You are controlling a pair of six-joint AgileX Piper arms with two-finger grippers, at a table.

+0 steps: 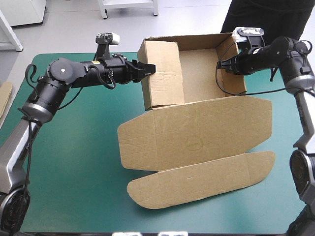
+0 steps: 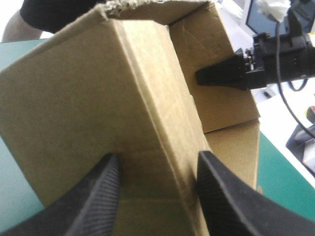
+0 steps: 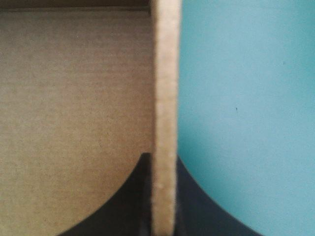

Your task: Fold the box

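The brown box (image 1: pixel 197 69) stands as an open tray at the table's far side, walls raised. Its lid (image 1: pixel 197 132) lies flat toward the front, ending in a long rounded flap (image 1: pixel 197 179). My left gripper (image 1: pixel 150 68) is at the top of the tray's left wall. In the left wrist view that gripper (image 2: pixel 157 157) is open, its fingers astride the folded wall (image 2: pixel 98 98). My right gripper (image 1: pixel 221 64) reaches over the right wall. In its own view the gripper (image 3: pixel 162 158) is shut on the box, pinching the wall's edge (image 3: pixel 165 73). The left wrist view shows the right gripper (image 2: pixel 203 76) inside the tray.
An edge of more brown board (image 1: pixel 4 96) shows at the table's left edge. The teal-green cover (image 1: pixel 74 162) stretches left of and in front of the lid. The tray's far wall sits close to the table's far edge.
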